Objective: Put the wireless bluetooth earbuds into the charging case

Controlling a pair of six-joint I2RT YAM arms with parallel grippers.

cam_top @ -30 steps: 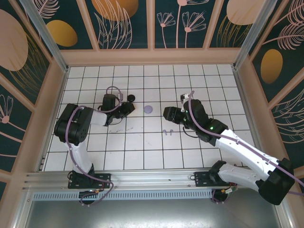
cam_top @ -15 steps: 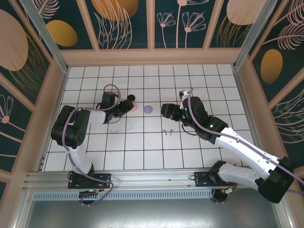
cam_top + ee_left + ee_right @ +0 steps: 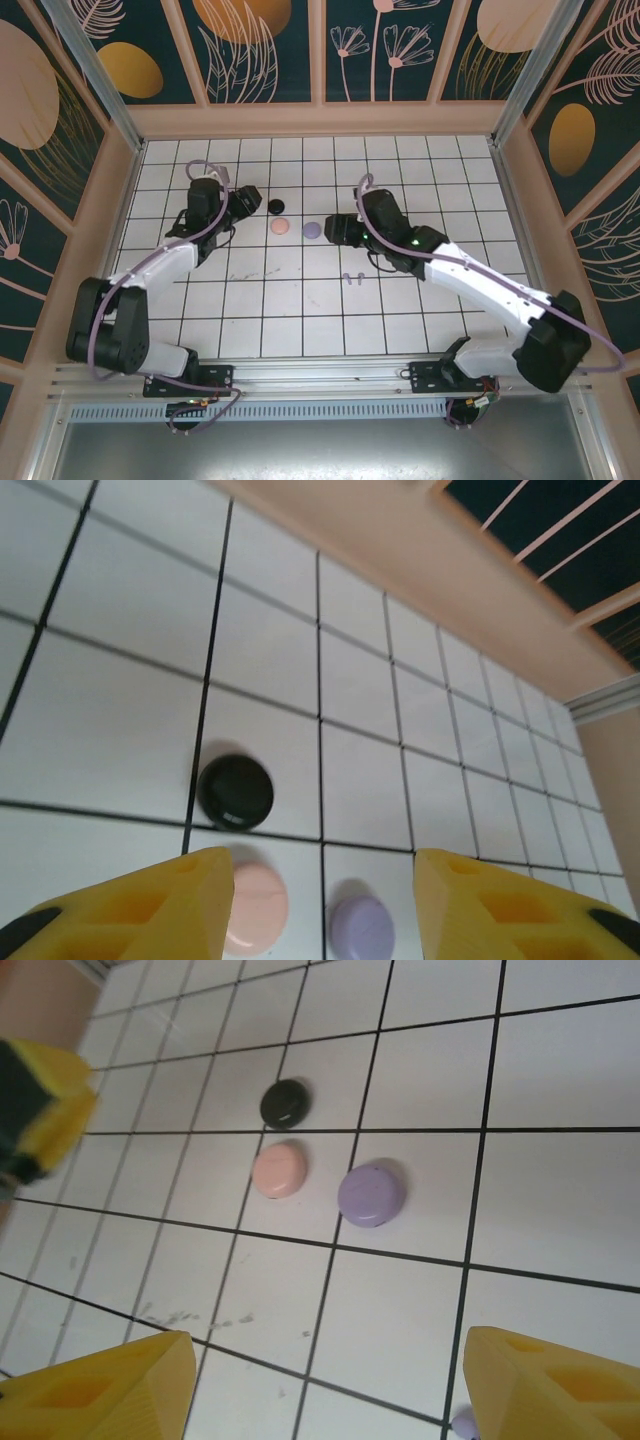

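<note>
Floor [image 3: 300, 310] white-tiled, black grid lines; floral wall panels [image 3: 260, 50] beyond. Empty-jawed: left gripper [image 3: 320, 880] released, right gripper [image 3: 330, 1380] released; black case [image 3: 236, 792] ahead of left.

Three cases sit together on the surface [image 3: 300, 310], a little beyond its middle. The far case [image 3: 275, 206] lies farthest from the arm bases. The left case [image 3: 280, 227] lies just before it, close beside, and the right case [image 3: 312, 230] lies near on that one's right — apart from both. A pair of earbuds [image 3: 348, 277] lies nearer the bases, to the right of the right case and apart from it. The left arm [image 3: 165, 262] comes in from the left, its jaws left of the far case, not touching. The right arm [image 3: 470, 280] comes in from the right, its jaws just right of the right case — the earbuds lie before them.
</note>
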